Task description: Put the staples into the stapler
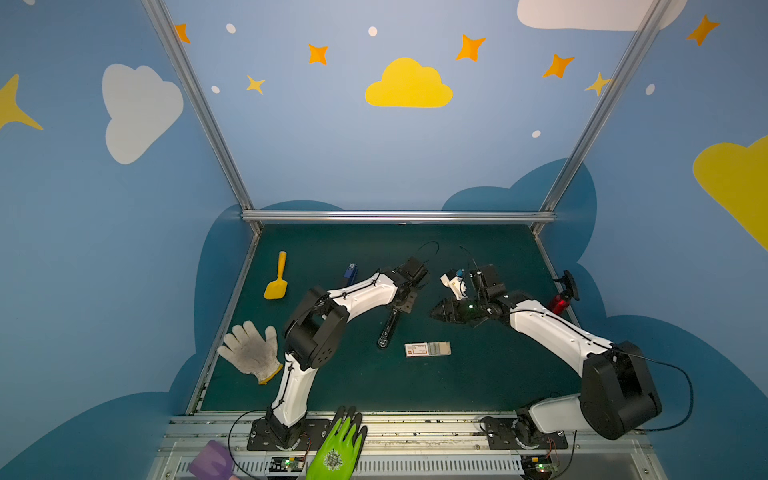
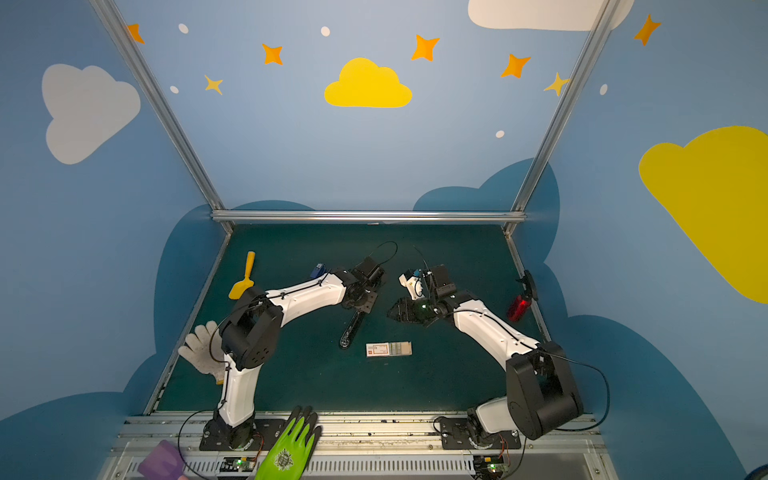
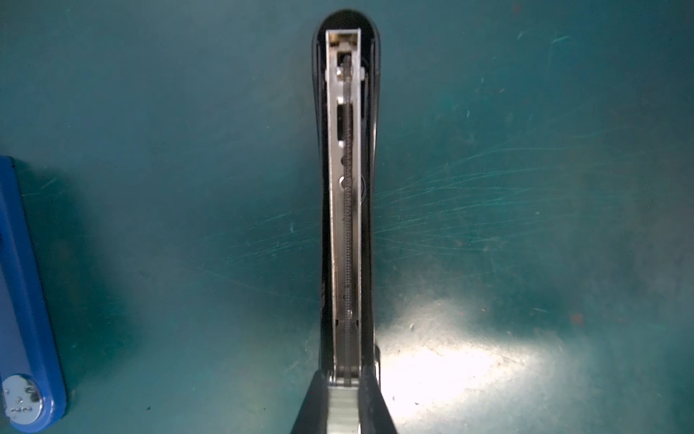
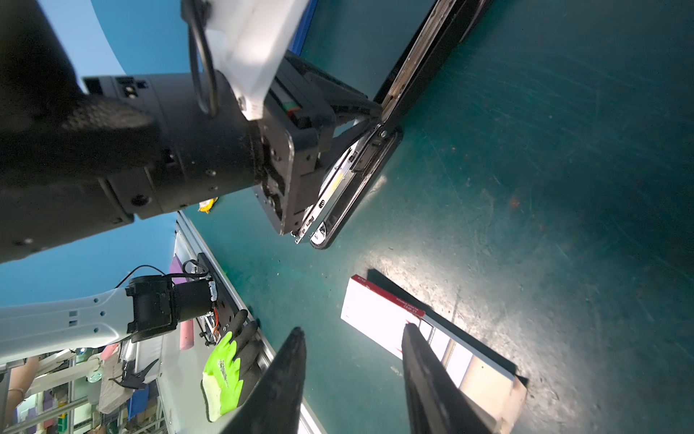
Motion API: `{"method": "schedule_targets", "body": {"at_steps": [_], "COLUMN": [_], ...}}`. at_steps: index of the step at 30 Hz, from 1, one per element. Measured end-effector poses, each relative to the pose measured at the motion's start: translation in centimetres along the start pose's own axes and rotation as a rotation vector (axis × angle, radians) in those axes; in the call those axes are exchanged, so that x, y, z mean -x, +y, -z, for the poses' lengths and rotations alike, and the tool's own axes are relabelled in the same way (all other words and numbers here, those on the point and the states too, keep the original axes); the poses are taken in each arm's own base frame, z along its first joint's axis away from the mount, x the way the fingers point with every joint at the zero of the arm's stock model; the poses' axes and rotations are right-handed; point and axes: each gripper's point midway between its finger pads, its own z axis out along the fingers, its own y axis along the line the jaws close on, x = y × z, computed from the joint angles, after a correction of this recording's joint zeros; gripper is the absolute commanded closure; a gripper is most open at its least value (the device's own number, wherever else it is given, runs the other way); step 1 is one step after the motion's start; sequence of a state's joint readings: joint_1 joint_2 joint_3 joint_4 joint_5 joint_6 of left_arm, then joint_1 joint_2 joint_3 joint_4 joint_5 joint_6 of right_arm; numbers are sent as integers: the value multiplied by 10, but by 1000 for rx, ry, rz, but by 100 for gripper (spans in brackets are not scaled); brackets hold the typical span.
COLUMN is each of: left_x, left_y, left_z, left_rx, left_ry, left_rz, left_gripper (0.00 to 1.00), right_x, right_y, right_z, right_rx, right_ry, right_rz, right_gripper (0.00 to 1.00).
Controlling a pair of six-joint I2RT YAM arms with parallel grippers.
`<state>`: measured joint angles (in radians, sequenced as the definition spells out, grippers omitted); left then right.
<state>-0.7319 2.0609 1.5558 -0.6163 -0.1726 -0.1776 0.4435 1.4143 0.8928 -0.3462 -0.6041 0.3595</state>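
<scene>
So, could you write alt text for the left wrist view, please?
An opened black stapler, silver channel and spring exposed, fills the centre, its near end clamped in the left gripper. Scratched green mat behind, blue object at one edge.

left arm (image 1: 365, 296): rises from its base at the near edge, elbow bent high, white forearm reaching toward the middle of the counter (image 1: 478, 374).
left wrist (image 1: 410, 271): bent over, so the claw points down at the counter.
left claw (image 1: 401, 306): closed tight on the stapler (image 1: 387, 328) at its hinge end; in the wrist view its two black fingers (image 3: 312, 406) press in from either side.
right arm (image 1: 552, 332): elbow raised at the near right, forearm sloping in toward the middle.
right wrist (image 1: 492, 289): turned so the claw lies nearly level, tips toward the left arm.
right claw (image 1: 434, 314): jaws partly apart, empty; fingers (image 4: 285, 375) taper to points, near the left claw but apart from it.
</scene>
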Motion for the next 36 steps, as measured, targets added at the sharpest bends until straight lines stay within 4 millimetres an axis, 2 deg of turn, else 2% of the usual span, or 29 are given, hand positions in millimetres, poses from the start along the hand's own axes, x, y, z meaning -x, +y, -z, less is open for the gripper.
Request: {"method": "schedule_targets", "body": {"at_steps": [22,36], "left_x": [6,4], "left_y": [1,0], "left_z": [4,-1], "left_rx": [16,16], "left_ry": [-15,-10], "left_rz": [-3,-4], "left_gripper": [85,85], "right_x": [-2,-2], "right_y": [-3,-3], "right_z": [-1,-1], "right_rx": [1,2], "right_ry": [0,1], "right_rz": [-6,-6], "right_gripper": [57,57]}}
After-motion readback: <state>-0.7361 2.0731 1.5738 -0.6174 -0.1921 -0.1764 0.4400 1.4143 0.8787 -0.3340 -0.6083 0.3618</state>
